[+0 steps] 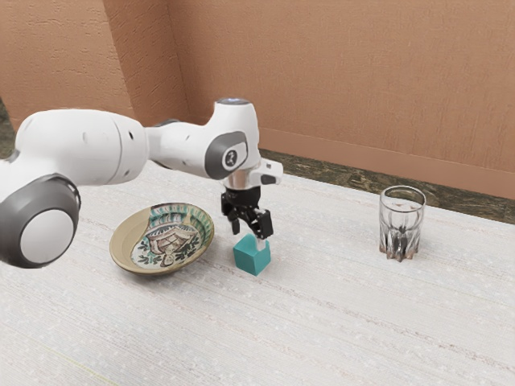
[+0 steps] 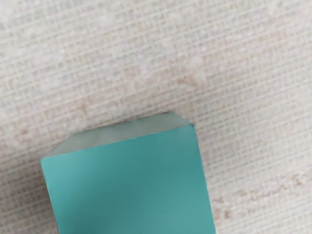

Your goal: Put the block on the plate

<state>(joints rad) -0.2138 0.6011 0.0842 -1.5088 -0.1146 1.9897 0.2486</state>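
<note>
Here, block (image 1: 251,256) near plate rim (image 1: 123,242), gap between

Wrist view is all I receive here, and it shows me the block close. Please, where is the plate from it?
Observer: In the exterior view, the plate is to that view's left of the block, with a gap of tabletop between them.
Operator: Thank you. Are the jaws open or closed?
Observer: They stand apart, right at the block's upper part. I cannot tell whether either one touches it.
Operator: And is another object near, please?
Observer: Yes, a clear glass stands upright toward the exterior view's right, on the opposite side of the block from the plate.
</note>
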